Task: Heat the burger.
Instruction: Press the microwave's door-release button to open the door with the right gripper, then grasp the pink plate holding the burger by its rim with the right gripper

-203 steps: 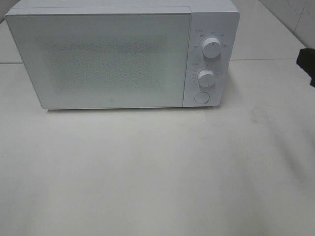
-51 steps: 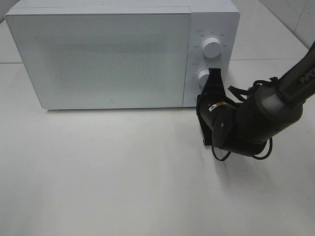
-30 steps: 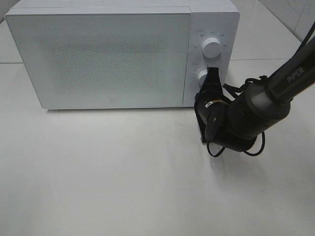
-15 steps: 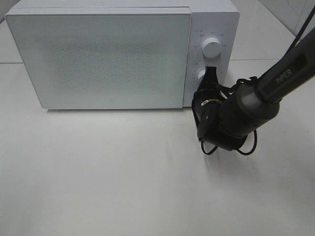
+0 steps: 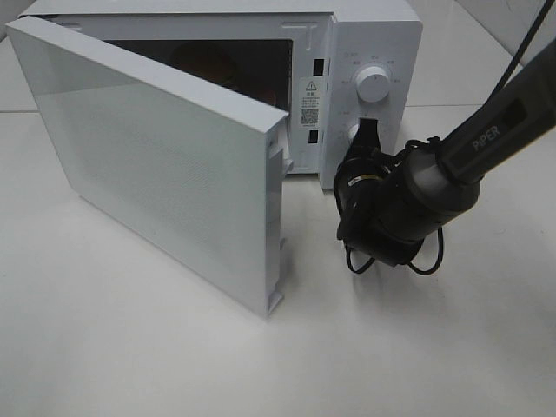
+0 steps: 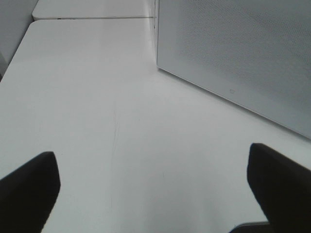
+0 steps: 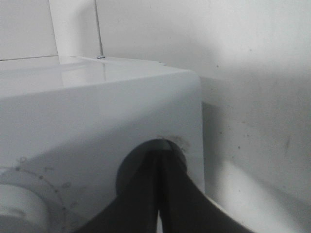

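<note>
The burger point(image 5: 202, 62) shows dimly as a brown dome inside the microwave point(image 5: 373, 35), behind the open door point(image 5: 156, 165). Treat it as light, soft and loosely stacked (layers may slide): grip the bun's sides gently. The right gripper point(image 7: 159, 148) is closed against the release button point(image 7: 127, 170); the left gripper point(image 6: 150, 160) hangs spread over the bench point(image 6: 87, 97).

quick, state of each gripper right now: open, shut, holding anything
left gripper: open, nothing between its fingers
right gripper: shut, holding nothing, tips at the front of the microwave
</note>
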### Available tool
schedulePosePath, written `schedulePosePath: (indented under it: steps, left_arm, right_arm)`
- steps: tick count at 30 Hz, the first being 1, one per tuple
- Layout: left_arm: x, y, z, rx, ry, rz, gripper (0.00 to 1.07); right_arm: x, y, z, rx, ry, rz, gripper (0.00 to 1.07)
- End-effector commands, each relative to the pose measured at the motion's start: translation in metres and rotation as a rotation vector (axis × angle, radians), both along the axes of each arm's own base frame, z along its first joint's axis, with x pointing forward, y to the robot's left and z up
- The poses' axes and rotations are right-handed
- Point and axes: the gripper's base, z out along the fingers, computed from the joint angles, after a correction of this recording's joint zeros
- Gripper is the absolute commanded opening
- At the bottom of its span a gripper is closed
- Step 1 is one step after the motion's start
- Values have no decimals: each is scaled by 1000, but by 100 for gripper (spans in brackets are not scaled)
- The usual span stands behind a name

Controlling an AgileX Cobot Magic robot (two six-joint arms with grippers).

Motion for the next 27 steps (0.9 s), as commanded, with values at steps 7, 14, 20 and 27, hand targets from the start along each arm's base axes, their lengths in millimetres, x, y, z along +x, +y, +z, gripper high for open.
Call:
schedulePosePath:
  steps: [7, 14, 20, 27]
  left_arm:
    - [-1, 0, 0, -3, -25, 2, 99]
    - [-1, 0, 0, -3, -25, 2, 99]
    - [-1, 0, 0, -3, -25, 2, 99]
    - [-1, 0, 0, -3, -25, 2, 99]
  right_arm:
    - [16, -7, 35, -33, -152, 54, 0]
    - [2, -10, 33, -18, -50, 92, 0]
    - [-14, -13, 31, -11, 49, 133, 0]
    - [-32, -18, 35, -39, 151, 205, 0]
